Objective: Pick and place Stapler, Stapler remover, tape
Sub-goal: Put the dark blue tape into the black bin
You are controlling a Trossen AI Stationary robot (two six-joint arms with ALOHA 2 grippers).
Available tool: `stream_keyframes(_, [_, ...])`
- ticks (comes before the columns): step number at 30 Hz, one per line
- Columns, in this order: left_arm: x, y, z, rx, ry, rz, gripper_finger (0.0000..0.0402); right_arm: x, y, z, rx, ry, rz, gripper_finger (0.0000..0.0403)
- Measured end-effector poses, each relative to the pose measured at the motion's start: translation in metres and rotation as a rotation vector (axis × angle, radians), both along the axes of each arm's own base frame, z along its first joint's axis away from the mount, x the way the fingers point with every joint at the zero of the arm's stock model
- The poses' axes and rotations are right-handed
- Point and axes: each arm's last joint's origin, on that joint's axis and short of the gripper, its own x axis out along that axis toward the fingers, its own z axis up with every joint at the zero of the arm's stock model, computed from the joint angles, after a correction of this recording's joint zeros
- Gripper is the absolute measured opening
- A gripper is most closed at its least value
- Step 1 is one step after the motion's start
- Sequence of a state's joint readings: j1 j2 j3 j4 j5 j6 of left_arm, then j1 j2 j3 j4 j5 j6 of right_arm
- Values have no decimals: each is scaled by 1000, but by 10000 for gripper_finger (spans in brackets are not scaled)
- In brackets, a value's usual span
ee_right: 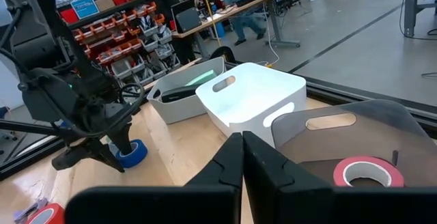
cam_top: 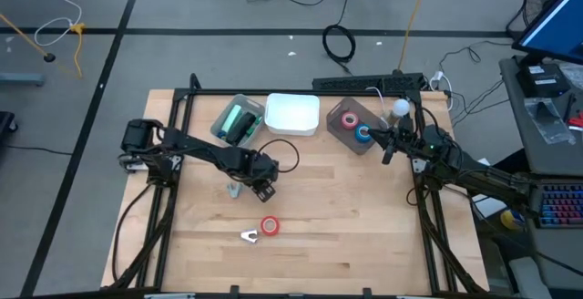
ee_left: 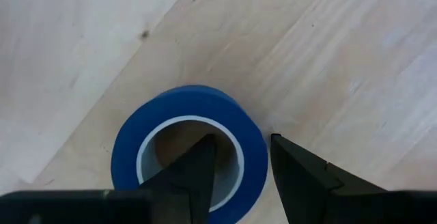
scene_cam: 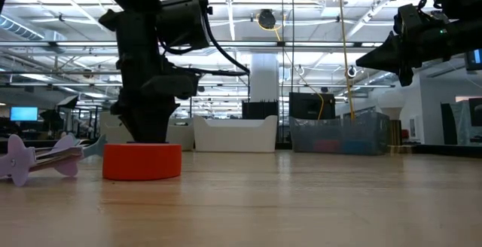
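From overhead I have the left claw (cam_top: 262,182) down on the bench (cam_top: 346,217), a little in front of the white bin (cam_top: 292,114), and I'm using that bin as my marker for everything. Just beside it on the left arm's side sits a clear bin (cam_top: 239,121) with something green inside, which I take for a stapler though I cannot make it out; on the other side a smoky bin (cam_top: 351,126) already holds a red roll and a blue one. A red tape roll (cam_top: 270,226) lies well in front of the white bin with the staple remover (cam_top: 250,236) just beside it. The right claw (cam_top: 390,144) waits near the smoky bin, pinched shut on nothing. At bench level the red roll (scene_cam: 141,161) fills the foreground with the remover (scene_cam: 41,157) beside it, and the left arm stands directly behind, hiding its own roll. Through the left wrist I see the blue tape roll (ee_left: 190,145) flat on the wood, one finger (ee_left: 198,173) down in its white core and the other outside the wall; the claw is part open, straddling the wall rather than squeezing it yet. The right wrist shows its fingers shut, the white bin (ee_right: 252,101) ahead, a red roll (ee_right: 366,172) in the smoky bin, and the left arm over the blue roll (ee_right: 130,154). I judge this the grasp step on the blue tape: next I close on the wall, lift straight, and carry it to the smoky bin.
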State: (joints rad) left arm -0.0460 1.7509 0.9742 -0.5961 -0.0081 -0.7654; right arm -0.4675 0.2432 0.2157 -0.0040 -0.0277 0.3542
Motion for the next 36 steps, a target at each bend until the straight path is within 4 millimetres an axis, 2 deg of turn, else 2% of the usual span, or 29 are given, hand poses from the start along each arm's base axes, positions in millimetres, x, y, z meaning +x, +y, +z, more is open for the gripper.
stream_keyframes(3, [-1, 0, 3, 0, -6, 1, 121, 0, 0, 0, 0, 0, 0, 0])
stream_keyframes(9, [-2, -1, 7, -25, -19, -6, 35, 0, 0, 0, 0, 0, -3, 0])
stream_keyframes(14, [-1, -2, 8, -72, -29, -13, 35, 0, 0, 0, 0, 0, -2, 0])
stream_keyframes(17, [0, -1, 16, -144, -83, -16, 44, 0, 0, 0, 0, -1, -1, 0])
stream_keyframes(21, [5, 2, 41, -184, -260, -10, 40, 0, 0, 3, -15, -33, 6, 0])
stream_keyframes(25, [12, 9, 79, -204, -553, -20, 38, 1, 2, 10, -40, -99, 70, 0])
stream_keyframes(30, [19, 22, 131, -251, -973, -79, 39, 4, 6, 18, -81, -170, 233, 4])
stream_keyframes(36, [22, 39, 164, -362, -1281, -96, 38, 16, 10, 29, -119, -276, 335, 31])
